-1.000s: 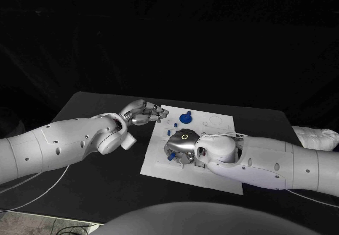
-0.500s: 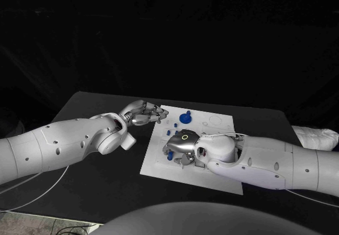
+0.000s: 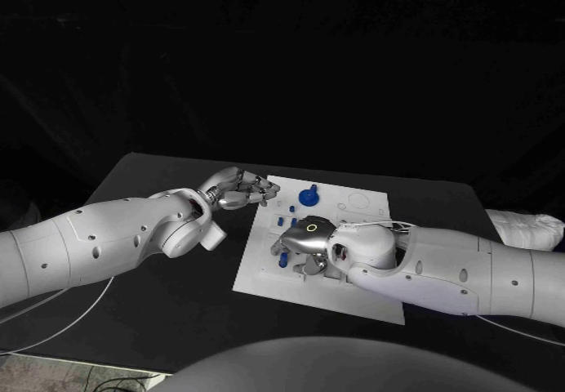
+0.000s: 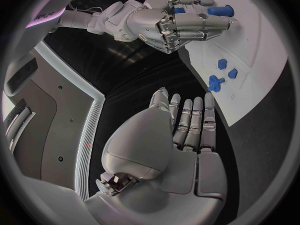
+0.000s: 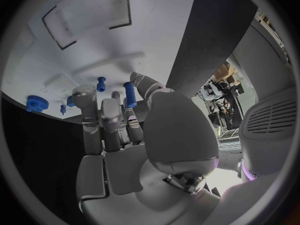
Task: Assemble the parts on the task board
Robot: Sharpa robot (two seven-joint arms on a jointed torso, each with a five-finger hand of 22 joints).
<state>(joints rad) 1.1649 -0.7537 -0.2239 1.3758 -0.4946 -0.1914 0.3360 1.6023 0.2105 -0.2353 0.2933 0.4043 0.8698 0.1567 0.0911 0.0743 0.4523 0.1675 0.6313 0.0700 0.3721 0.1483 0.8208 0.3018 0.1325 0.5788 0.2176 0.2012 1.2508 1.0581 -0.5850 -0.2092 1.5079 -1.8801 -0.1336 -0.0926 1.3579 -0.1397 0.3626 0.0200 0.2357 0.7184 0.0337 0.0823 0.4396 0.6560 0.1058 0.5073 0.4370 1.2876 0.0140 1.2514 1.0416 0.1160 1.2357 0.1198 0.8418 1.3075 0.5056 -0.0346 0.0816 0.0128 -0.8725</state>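
Left hand (image 3: 239, 189) sits at the task board's (image 3: 353, 282) left far corner, over the black table (image 3: 141, 269). Its own wrist view shows the fingers (image 4: 187, 120) straight, side by side, nothing in them, tips short of the board edge (image 4: 250, 105).

Head view: a blue gear-like part (image 3: 309, 196) stands near the board's far edge; small blue pegs (image 3: 282, 219) lie between it and the right hand (image 3: 306, 245).

Right hand is palm-down over the board's middle, fingers curled. A blue pin (image 3: 284, 260) shows at its fingertips. The left wrist view shows that pin (image 4: 220, 10) jutting out past the curled fingers; the right wrist view shows it (image 5: 129, 94) upright between thumb and fingers, standing free.

The right wrist view also gives the gear (image 5: 36, 103) and two loose pegs (image 5: 100, 83) on the white surface.
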